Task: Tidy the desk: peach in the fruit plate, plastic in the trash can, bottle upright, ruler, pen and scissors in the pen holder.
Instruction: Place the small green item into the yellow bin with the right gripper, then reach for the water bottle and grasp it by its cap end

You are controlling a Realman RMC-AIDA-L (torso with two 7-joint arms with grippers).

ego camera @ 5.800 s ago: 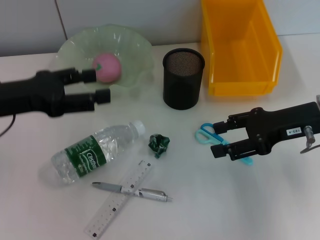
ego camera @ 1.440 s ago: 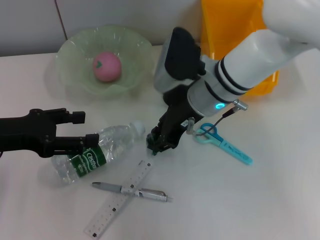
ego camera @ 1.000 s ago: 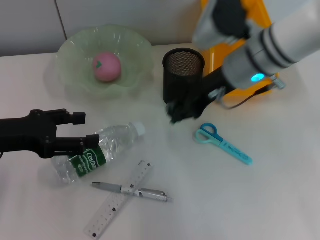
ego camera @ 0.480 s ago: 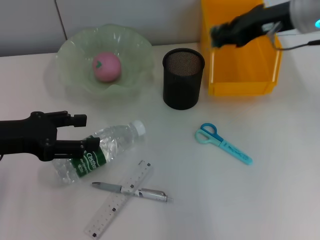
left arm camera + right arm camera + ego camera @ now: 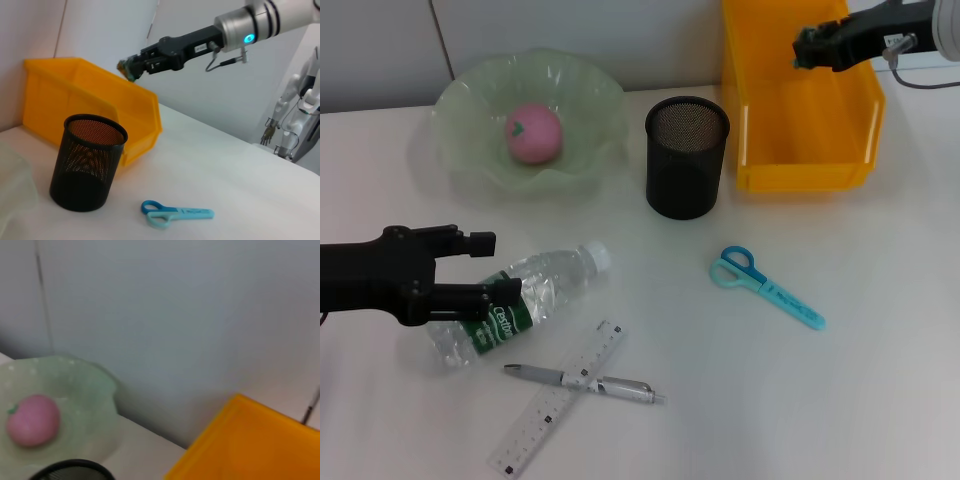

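Note:
The pink peach (image 5: 533, 133) lies in the pale green fruit plate (image 5: 470, 92). My right gripper (image 5: 804, 46) hovers over the yellow trash can (image 5: 800, 165), shut on the crumpled green plastic (image 5: 128, 67). The clear bottle (image 5: 545, 288) lies on its side at front left. My left gripper (image 5: 497, 265) is open over its labelled middle, one finger above the label, the other beyond the bottle's back edge. The clear ruler (image 5: 548, 410) lies over the pen (image 5: 590, 381) near the front edge. The blue scissors (image 5: 766, 287) lie flat, right of centre. The black mesh pen holder (image 5: 686, 157) stands upright and holds nothing I can see.
A white wall runs along the back of the desk, close behind the plate and the trash can. The pen holder stands between the plate and the trash can. Another robot (image 5: 295, 115) stands far off in the left wrist view.
My right gripper lifted the plastic off the desk, carried it past the pen holder and now holds it farther right over the trash can. My left gripper sank slightly at the bottle.

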